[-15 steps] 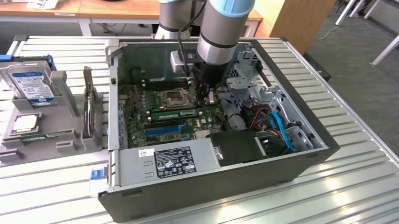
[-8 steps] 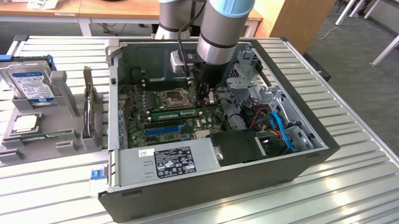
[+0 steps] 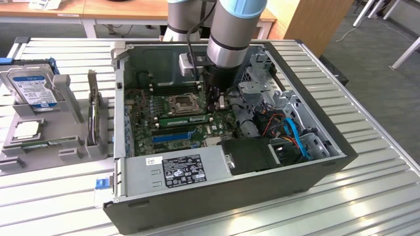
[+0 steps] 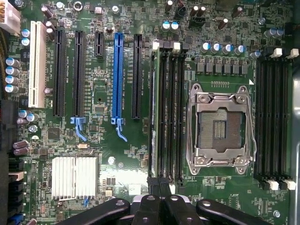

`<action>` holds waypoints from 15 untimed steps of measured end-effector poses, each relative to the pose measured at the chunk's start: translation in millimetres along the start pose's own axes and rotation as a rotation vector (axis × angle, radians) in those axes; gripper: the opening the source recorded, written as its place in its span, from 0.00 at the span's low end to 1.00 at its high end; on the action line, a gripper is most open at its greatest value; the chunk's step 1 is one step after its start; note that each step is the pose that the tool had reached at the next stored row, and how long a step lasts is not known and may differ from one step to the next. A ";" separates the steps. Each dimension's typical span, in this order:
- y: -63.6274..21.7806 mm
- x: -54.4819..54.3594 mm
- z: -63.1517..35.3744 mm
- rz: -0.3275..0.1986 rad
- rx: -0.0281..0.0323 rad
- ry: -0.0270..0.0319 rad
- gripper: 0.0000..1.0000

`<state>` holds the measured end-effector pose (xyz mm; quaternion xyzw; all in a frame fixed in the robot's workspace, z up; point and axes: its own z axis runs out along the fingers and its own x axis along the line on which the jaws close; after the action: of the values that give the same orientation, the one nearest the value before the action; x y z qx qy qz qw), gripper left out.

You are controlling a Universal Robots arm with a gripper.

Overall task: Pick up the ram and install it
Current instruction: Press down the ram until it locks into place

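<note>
Green, long and narrow, the ram stands edge-up in its slot, fingers shut above it.

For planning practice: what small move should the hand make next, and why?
Probably press gently downward: the shut hand is at one end of the ram, which already stands upright beside the socket, perhaps not fully seated.

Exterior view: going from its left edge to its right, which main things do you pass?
Blue-labelled silver hard drive → grey plastic parts holder → green motherboard with metal processor socket → black gripper → blue cables → dark grey computer case wall.
</note>
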<state>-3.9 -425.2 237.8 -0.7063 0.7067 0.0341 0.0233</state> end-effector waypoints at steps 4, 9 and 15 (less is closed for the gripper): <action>0.0 -0.1 0.0 0.000 0.0000 0.0001 0.10; 0.0 0.1 2.6 0.000 0.0015 0.0000 0.10; -0.1 0.5 6.9 0.000 0.0022 0.0001 0.10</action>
<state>-4.0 -425.1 230.9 -0.7063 0.7068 0.0333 0.0240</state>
